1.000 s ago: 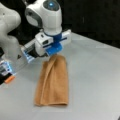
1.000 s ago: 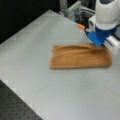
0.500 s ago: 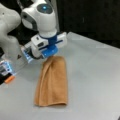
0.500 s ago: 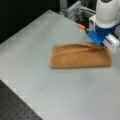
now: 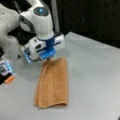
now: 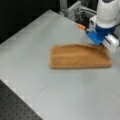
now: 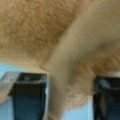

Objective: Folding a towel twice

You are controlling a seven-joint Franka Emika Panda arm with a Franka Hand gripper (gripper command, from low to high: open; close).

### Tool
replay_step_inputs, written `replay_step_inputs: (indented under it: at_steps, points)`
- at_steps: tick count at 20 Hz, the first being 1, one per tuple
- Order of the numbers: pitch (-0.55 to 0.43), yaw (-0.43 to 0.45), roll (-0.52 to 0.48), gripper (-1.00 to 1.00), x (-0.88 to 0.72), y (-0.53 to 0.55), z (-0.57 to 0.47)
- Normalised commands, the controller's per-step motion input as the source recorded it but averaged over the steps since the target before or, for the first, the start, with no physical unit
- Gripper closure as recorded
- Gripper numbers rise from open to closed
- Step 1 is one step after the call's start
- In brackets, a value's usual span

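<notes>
The orange-brown towel lies on the grey table as a long strip, folded over once, in both front views. My gripper is down at the strip's end nearest the robot base, at a front view's right. There a corner of the cloth rises a little toward the blue fingers. In the wrist view the towel fills the frame. A ridge of cloth runs down between the two dark fingers, which are nearly closed. The gripper pinches that ridge.
The white robot base stands at a front view's left, with a small orange-tipped object beside it, also seen near the metal frame. A black perforated board borders the grey table.
The gripper has come down slightly onto the towel's end and shifted a little toward the base. The towel strip has stayed where it was.
</notes>
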Motion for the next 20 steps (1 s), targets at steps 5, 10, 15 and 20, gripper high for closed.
replay_step_inputs:
  at_steps: [5,10,15,20]
  points:
    - [-0.221,-0.065,0.152,-1.0,-0.26,0.05,-0.16]
    - [-0.216,-0.061,0.144,-1.0,-0.27,0.06,-0.15]
    - [-0.142,-0.101,0.118,-1.0,-0.23,0.18,0.05]
    - [-0.039,-0.135,0.042,-1.0,-0.04,0.4,0.18]
